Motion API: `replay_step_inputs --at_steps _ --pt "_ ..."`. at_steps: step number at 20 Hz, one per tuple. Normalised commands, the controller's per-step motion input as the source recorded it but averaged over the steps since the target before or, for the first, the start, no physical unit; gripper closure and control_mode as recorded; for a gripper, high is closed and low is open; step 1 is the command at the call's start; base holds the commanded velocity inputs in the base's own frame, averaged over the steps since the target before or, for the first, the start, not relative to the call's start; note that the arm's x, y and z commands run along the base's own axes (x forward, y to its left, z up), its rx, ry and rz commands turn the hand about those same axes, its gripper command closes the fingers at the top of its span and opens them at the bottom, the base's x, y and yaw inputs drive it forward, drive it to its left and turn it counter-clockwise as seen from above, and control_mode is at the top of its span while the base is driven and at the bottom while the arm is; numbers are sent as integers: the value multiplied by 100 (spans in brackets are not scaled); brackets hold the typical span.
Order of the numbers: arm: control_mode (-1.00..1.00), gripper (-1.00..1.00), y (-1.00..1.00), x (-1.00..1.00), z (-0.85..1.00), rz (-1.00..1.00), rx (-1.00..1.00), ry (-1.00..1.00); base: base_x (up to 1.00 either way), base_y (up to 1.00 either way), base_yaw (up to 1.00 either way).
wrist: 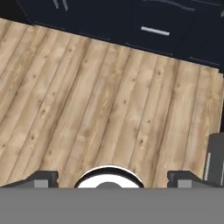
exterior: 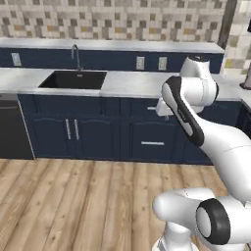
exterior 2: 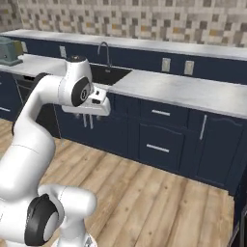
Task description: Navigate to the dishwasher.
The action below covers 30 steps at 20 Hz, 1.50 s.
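The dishwasher is a flat dark front panel under the counter at the far left of the left base view, beside the navy cabinet doors. In the right base view my own arm hides most of it, and a dark strip of the dishwasher shows behind the arm. My gripper points down at the wooden floor, its two fingertips far apart with nothing between them. The hand hangs in front of the sink cabinet, well right of the dishwasher.
A black sink with a faucet is set in the grey counter. Navy cabinets and drawers run below it. A toaster-like appliance stands on the counter at left. Wooden floor stretches in front.
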Motion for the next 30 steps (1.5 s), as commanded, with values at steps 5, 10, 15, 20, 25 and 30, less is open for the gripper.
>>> replay_step_inputs --at_steps 5,10,15,20,25,30 --pt "100 -100 0 0 0 0 0 0 99 100 9" --pt "100 -100 0 0 0 0 0 0 94 100 0" --pt "100 -100 0 0 0 0 0 0 99 100 -4" --pt "100 -100 0 0 0 0 0 0 100 100 -20" --pt "100 -100 0 0 0 0 0 0 86 100 -21" --pt "100 -100 0 0 0 0 0 0 47 100 -16"
